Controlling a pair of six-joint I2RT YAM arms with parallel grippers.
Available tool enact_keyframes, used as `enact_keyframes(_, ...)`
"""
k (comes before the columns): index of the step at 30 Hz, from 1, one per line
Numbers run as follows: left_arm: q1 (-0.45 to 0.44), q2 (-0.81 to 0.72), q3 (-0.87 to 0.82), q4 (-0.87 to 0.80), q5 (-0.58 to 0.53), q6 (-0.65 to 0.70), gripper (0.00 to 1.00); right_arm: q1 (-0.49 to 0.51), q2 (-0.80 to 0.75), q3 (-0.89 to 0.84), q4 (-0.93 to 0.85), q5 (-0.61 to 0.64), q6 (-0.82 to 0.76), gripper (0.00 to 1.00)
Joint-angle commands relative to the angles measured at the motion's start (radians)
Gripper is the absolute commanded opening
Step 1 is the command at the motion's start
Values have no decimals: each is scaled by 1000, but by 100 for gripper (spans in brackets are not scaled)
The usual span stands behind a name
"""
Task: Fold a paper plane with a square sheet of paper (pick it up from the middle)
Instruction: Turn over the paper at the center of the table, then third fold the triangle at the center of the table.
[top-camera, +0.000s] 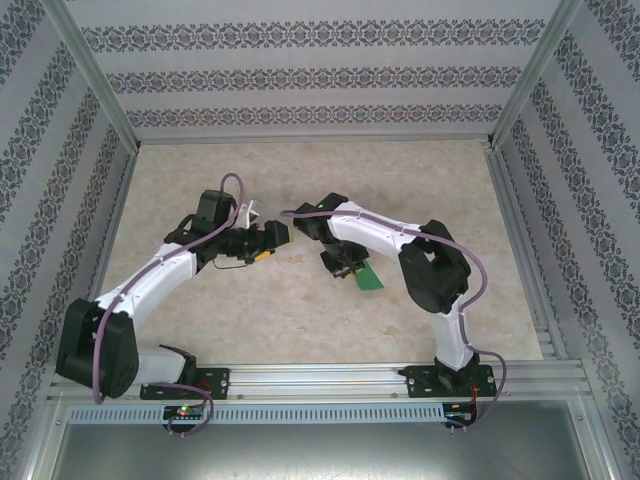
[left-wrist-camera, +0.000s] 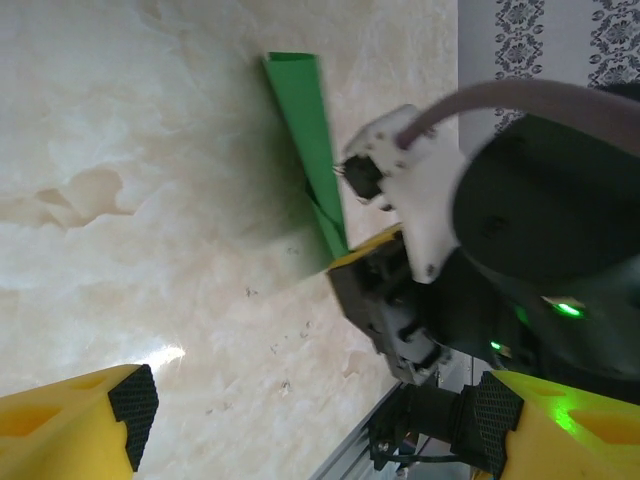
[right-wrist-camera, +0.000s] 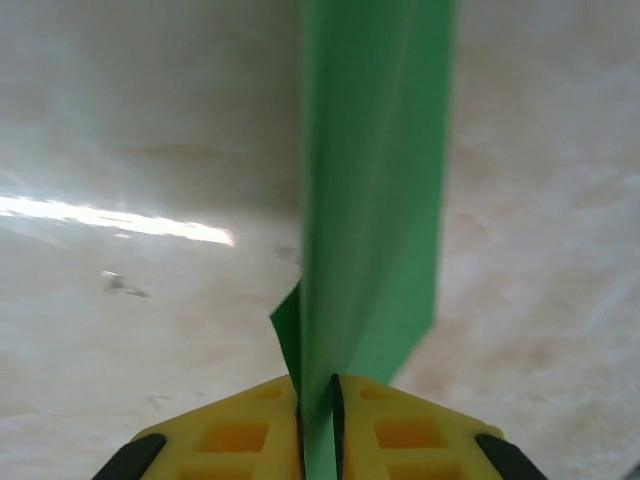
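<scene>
The paper plane (right-wrist-camera: 375, 180) is bright-green paper folded into a long narrow shape with a lengthwise crease. My right gripper (right-wrist-camera: 318, 405) is shut on its near end, the yellow fingers (right-wrist-camera: 240, 435) pressed close on either side of the fold. In the top view the green paper (top-camera: 371, 279) pokes out beneath the right arm, low over the table. The left wrist view shows the plane (left-wrist-camera: 305, 130) slanting up from the right gripper's black body (left-wrist-camera: 400, 310). My left gripper (left-wrist-camera: 310, 410) is open with nothing between its fingers, and stands left of the right gripper (top-camera: 343, 266).
The beige marble-patterned table (top-camera: 300, 320) is bordered by patterned walls and aluminium posts. A metal rail (top-camera: 330, 380) with both arm bases runs along the near edge. The two wrists stand close together near the middle.
</scene>
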Motion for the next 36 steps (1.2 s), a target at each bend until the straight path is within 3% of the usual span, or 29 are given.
enact_keyframes(1,21,-65,-35,-96,-6,50,86,18,28,31,72,-110,7,20)
enact_keyframes(9,29,-132,-91,-140,6,56,86,32,42,-30,263,-268,24,24)
enact_keyframes(18,30,-94,-97,-89,44,45,86,-3,-103,-185,499,-391,55,39)
enact_keyframes(26,8,14,-34,-22,49,24,85,-86,-328,-383,629,-455,69,48)
enact_keyframes(36,-130,257,157,13,-11,46,71,-267,-516,-641,698,-514,46,50)
